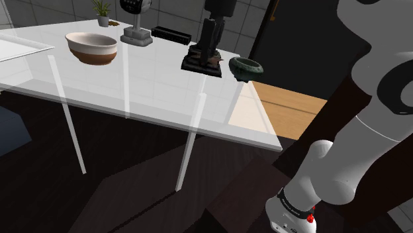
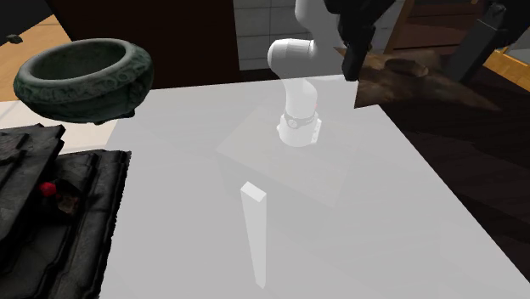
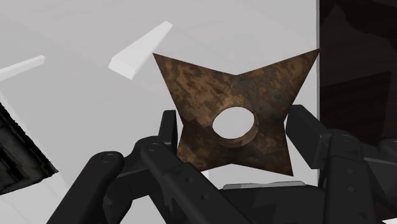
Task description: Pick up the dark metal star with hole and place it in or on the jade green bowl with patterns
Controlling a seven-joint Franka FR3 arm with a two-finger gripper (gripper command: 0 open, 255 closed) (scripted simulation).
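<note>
Rusty brown star with hole clasped by two sides in the closed hand, white surface behind it, dark green patterned bowl near the hand's three o'clock in the shoulder view

Cream bowl (brown base), potted plant

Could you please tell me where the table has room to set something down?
The table is bare from the cream bowl and dark slab to its near edge in the shoulder view. Crowded: far edge, white appliance to green bowl.
</note>
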